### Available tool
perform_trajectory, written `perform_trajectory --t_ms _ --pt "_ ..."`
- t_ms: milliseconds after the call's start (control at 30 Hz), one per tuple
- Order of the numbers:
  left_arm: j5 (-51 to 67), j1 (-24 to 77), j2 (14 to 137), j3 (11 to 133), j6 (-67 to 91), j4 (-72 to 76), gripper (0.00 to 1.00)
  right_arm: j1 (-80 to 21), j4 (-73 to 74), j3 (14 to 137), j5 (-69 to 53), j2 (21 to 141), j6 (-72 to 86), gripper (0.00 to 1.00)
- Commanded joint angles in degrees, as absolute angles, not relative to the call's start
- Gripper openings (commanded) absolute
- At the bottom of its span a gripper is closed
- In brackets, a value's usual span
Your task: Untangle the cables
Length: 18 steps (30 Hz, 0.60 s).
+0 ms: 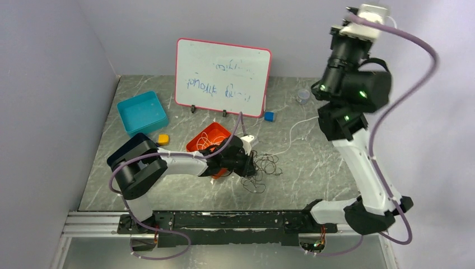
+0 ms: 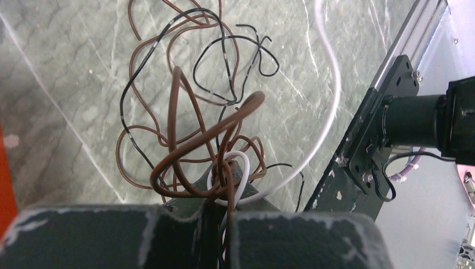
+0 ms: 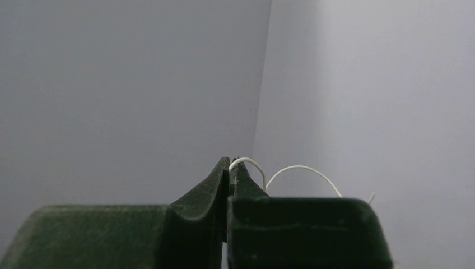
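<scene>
Grey marbled counter (image 1: 319, 168) carries the cables (image 1: 262, 171), a loose tangle of brown, black and white loops in the middle of the top view. The left claw (image 2: 223, 171), just left of the tangle, is pressed together on a knot of brown loops and the white cable (image 2: 335, 84). The right claw (image 3: 229, 168), raised at the upper right, is clamped on a thin white cable end.
</scene>
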State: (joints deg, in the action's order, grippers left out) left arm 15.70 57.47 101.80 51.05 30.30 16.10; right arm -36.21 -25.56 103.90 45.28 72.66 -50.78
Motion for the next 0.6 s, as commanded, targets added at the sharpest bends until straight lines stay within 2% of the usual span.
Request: perform_trajectory --t_ms 0,200,400,467,567 --pt "12.87 58.65 98.87 49.08 28.87 11.44 0.07 -24.71 -5.43 101.58 44.32 75.16 -29.3 0.0" --pt "11.98 58.97 98.42 49.27 29.51 9.51 0.07 -5.0 12.01 98.9 29.47 81.18 -6.07 0.0" --pt "10.25 59.06 99.6 52.18 29.83 4.7 0.07 13.12 19.86 94.23 7.0 88.39 10.66 0.0" --pt "10.16 59.06 100.11 53.1 29.82 3.49 0.07 16.51 21.39 93.51 -0.7 92.49 13.23 0.0" --pt "10.19 59.06 101.22 54.73 29.66 1.84 0.07 17.44 21.91 91.79 -2.28 96.37 14.51 0.02"
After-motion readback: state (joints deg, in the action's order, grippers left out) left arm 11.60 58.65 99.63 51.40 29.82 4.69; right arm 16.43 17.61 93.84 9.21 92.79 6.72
